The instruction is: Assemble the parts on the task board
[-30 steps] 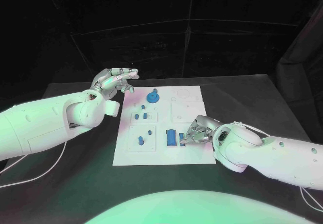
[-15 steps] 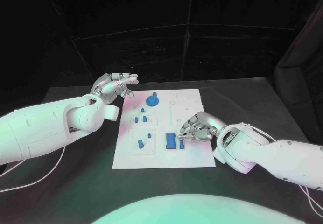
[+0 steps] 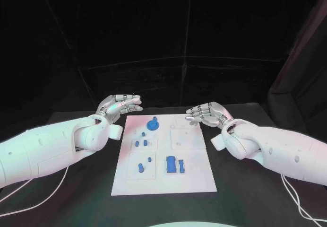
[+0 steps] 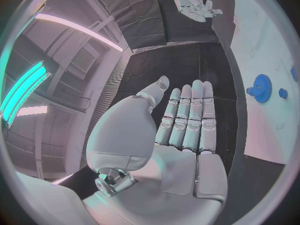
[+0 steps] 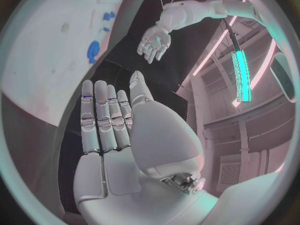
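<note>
Right silver hand [image 3: 207, 114], lifted off the near blue parts [image 3: 175, 164] to the far right edge of the white rectangular task board [image 3: 163, 182], fingers apart and empty like the left silver hand [image 3: 120, 104]; assembly judged paused or complete.

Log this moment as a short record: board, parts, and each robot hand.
board: white board flat on the black table, between the two arms
parts: blue gear at the far end; small blue pegs mid-board; blue block near the near end
left robot hand: raised off the board's far left corner, fingers straight, holding nothing
right robot hand: raised off the far right corner, fingers straight, holding nothing
contact: neither hand touches the board or a part
</note>
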{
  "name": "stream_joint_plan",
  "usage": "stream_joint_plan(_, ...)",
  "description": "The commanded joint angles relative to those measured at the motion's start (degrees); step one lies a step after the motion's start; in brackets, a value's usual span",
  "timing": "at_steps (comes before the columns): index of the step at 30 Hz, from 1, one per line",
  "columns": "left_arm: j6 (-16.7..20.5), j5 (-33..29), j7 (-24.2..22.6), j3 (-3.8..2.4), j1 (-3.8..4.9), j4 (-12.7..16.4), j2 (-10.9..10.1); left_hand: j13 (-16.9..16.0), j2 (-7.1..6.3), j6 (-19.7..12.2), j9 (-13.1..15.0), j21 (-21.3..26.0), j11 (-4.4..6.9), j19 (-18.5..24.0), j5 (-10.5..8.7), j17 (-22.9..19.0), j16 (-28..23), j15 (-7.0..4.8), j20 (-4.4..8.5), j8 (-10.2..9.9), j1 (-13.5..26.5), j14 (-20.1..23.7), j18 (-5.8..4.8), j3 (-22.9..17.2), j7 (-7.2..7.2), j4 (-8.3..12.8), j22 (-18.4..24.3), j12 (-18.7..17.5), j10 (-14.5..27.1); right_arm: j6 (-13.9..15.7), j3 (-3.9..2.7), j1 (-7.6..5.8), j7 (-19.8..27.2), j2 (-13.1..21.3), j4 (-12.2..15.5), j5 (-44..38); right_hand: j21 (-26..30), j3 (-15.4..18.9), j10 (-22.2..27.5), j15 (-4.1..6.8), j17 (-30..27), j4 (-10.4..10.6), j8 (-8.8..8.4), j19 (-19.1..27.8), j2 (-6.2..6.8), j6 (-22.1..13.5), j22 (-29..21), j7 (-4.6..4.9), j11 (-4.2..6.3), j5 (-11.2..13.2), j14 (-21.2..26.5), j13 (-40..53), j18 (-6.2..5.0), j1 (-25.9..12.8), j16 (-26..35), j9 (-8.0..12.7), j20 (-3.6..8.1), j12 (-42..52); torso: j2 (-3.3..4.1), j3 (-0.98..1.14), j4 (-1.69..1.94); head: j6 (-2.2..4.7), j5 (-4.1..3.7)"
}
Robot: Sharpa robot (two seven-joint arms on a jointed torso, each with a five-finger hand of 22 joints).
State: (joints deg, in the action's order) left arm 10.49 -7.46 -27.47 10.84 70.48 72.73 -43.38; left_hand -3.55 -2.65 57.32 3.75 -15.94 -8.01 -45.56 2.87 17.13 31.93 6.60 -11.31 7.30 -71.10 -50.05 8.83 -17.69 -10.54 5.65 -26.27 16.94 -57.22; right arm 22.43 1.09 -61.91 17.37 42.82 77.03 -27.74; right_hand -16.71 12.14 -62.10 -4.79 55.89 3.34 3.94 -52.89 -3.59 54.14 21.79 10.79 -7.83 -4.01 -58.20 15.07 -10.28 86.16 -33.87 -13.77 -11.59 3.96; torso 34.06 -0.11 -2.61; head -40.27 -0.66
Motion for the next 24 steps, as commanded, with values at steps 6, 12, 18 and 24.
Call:
stream_joint_plan(6, 0.7, -3.3, -2.7, -0.02, -0.98, -5.7, 3.8, 0.0, 0.74, -1.6, 0.0, 6.3, -1.71, 3.2, -0.14, -7.4, -13.1, 2.14, -4.04, -2.7, -0.7, 0.3, 1.60, 2.6, -0.48, -0.1, 6.2, -6.1, 1.2, -5.5, -0.91, -0.69, 10.9, -5.5, -11.5, 14.7, 7.3, 1.7, 2.0, -1.02, 2.2, -1.8, -0.39, 0.2, -1.35, 0.2, -6.1, 0.01, -0.58, 1.1, 0.5, -7.0, -0.26, -4.0, 8.9, 4.1, -1.27, -0.5, -1.93, 0.19, -0.12, 2.38, 1.00)
stream_joint_plan(12, 1.7, -4.1, -3.7, -0.05, -1.66, -8.9, 6.0, -0.1, 1.34, -1.3, 0.1, 7.3, -1.76, 2.1, -0.12, -9.4, -16.6, 2.09, -4.22, -3.3, -1.2, -1.7, 1.81, 4.0, -0.18, -0.1, 8.3, -7.7, 0.2, -6.5, -1.10, -0.78, 11.8, -7.8, -15.0, 15.5, 10.8, 1.5, 1.9, -1.03, 3.1, -5.2, -0.30, -2.2, -2.84, 0.4, -9.7, 0.24, -0.81, 0.2, -2.9, -11.1, -0.40, -5.0, 16.1, 7.4, -1.31, -0.4, -2.14, 0.54, 0.15, 3.39, 1.51)
stream_joint_plan(18, 2.2, -2.1, -1.5, -0.47, -2.03, -7.3, 5.4, 3.5, 2.65, -23.4, -3.8, 10.7, 2.09, 19.2, -2.87, -12.4, -22.6, -1.33, 1.82, -7.3, 27.2, 18.7, -1.94, 9.5, 4.00, -5.7, 15.4, -11.4, 22.7, -2.7, -1.04, -0.54, 9.0, -7.0, -13.1, 13.4, 16.7, -3.8, 25.2, 4.79, -19.7, -3.3, -3.94, 19.0, 3.59, -20.7, -14.4, -4.01, 2.59, 4.0, 20.6, -15.1, 3.14, -36.5, 23.0, 13.8, 3.69, -4.0, -2.14, 0.24, 0.64, 3.80, 1.17)
stream_joint_plan(24, 8.3, -0.3, -1.7, -2.46, -3.62, -2.5, 4.1, 3.5, 2.65, -30.7, -3.8, 11.8, 3.38, 24.9, -2.87, -17.1, -24.6, -2.47, 3.91, -7.3, 36.8, 25.5, -3.17, 11.1, 5.42, -5.7, 17.7, -12.5, 30.2, 2.9, -1.05, -0.01, 9.8, -4.9, -7.0, 16.7, 16.7, -5.6, 33.1, 4.79, -27.4, -3.3, -3.94, 26.2, 3.59, -27.8, -16.0, -5.43, 3.70, 4.0, 28.6, -15.1, 4.68, -47.0, 25.3, 13.8, 5.38, -4.0, -2.81, 0.12, 2.43, 5.70, 0.71)
